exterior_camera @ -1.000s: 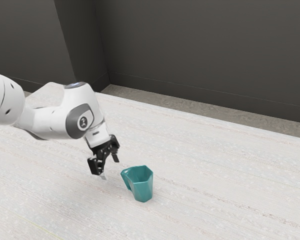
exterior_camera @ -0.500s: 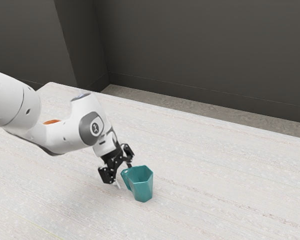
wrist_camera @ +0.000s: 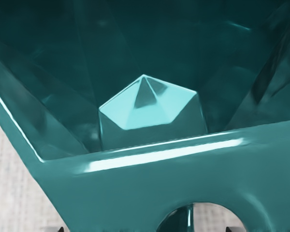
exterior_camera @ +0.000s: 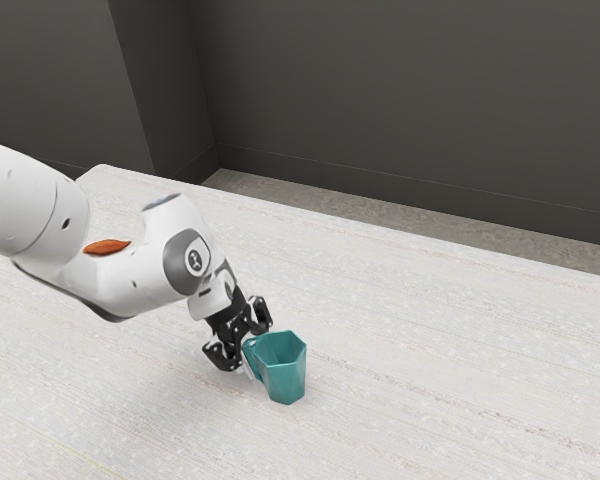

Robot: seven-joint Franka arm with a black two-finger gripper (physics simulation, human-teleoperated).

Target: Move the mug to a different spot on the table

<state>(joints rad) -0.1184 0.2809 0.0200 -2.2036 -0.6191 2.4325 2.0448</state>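
Observation:
A teal faceted mug (exterior_camera: 279, 369) stands upright on the pale table (exterior_camera: 450, 330), its handle facing the exterior view's left. My black gripper (exterior_camera: 240, 340) is low at that handle, open, one finger on each side of it and neither visibly pressing on it. The wrist view looks straight down into the mug (wrist_camera: 145, 106): its rim and faceted inner floor lie just under my hand, and the handle's arch (wrist_camera: 203, 205) is closest to my hand.
The table stretches wide to the exterior view's right and toward the front. A dark wall (exterior_camera: 400, 90) stands behind the table's far edge, across a strip of floor.
My hand has moved toward the exterior view's right and down, from beside the mug to its handle. The mug has not moved.

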